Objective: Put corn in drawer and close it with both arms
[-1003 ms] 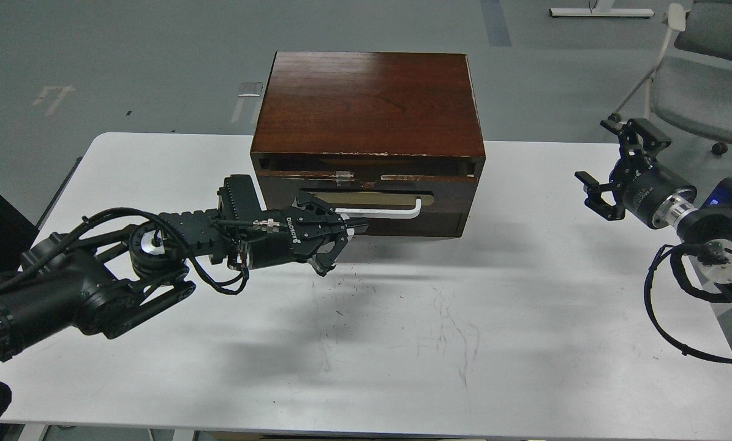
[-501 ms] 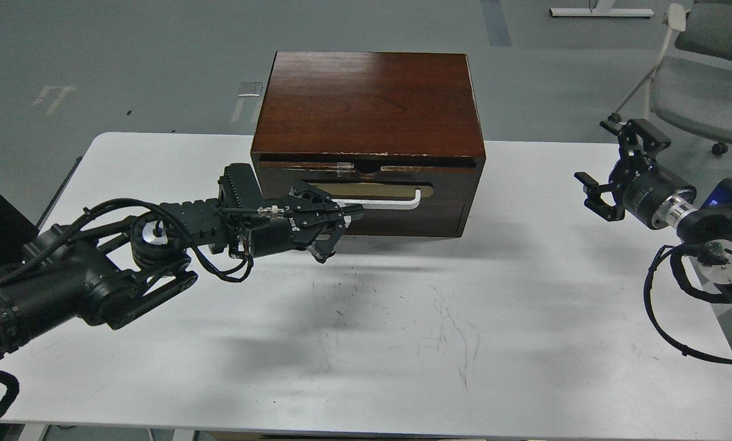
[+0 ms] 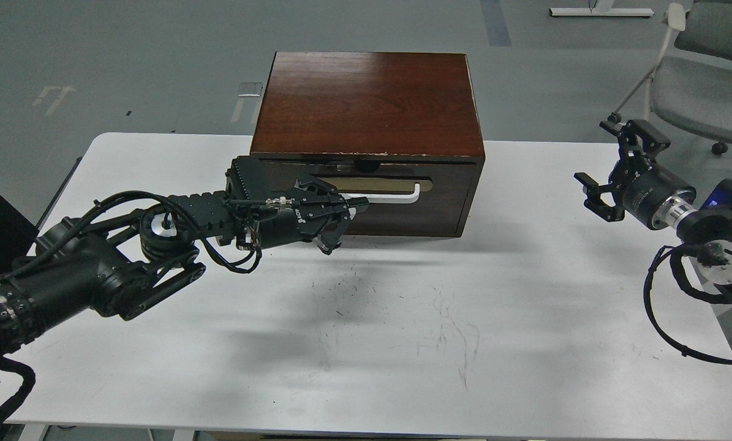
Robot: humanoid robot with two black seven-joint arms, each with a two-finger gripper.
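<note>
A robot's left gripper (image 3: 348, 211) presses against the left end of the white handle (image 3: 390, 197) of a dark wooden drawer (image 3: 396, 199), which sits nearly flush in its cabinet (image 3: 366, 101) on a white table (image 3: 402, 318); whether its fingers clasp the bar cannot be told. The right gripper (image 3: 611, 168) hangs open, holding nothing, well apart to the right. No corn is visible, presumably inside; a straight, level, gentle push should seat the drawer without shifting the cabinet.
</note>
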